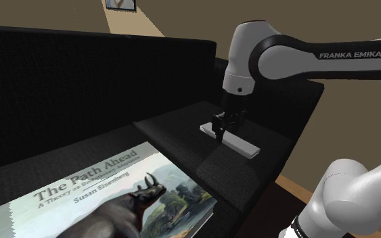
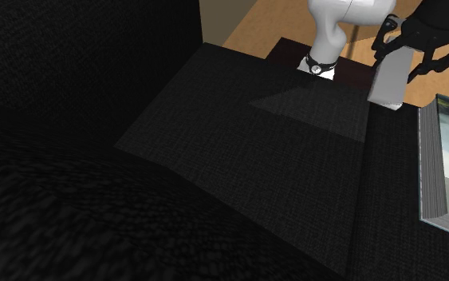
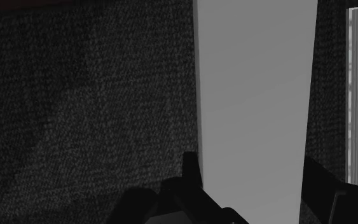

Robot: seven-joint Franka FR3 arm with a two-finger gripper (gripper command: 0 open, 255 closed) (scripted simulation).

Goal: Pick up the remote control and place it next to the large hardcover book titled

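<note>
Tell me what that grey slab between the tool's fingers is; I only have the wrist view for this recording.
Observer: It's the remote, a plain pale bar. The shoulder view shows the tool clasping it near one end, over a black sofa seat.
Operator: And the striped strip beside it?
Observer: Those are the page edges of the book. In the shoulder view its cover reads "The Path Ahead" and has a rhino pictured on it.
Operator: Are the two touching?
Observer: No. The shoulder view shows bare cushion between remote and book.
</note>
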